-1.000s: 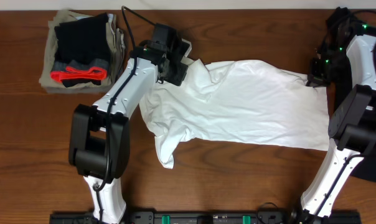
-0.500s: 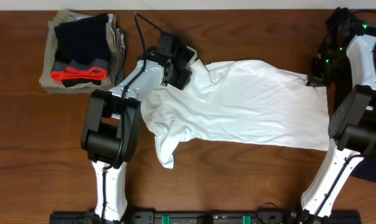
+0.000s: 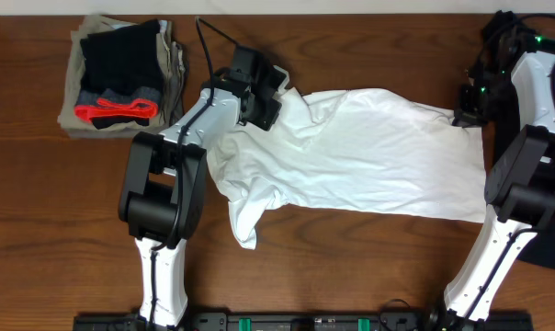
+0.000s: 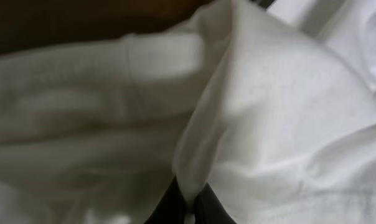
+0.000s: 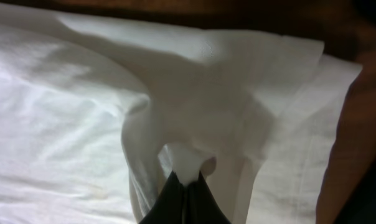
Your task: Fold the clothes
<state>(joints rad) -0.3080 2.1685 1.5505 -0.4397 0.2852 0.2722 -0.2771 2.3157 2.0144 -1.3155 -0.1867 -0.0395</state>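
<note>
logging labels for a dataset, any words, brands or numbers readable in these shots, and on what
None can be read.
The white T-shirt shows only plain cloth in all three views.
The folded pile at the table's far left shows an orange-red band but no lettering.

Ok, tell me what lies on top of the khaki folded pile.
A folded black garment with a red band across it lies on the khaki pile; anything between the layers is covered.
</note>
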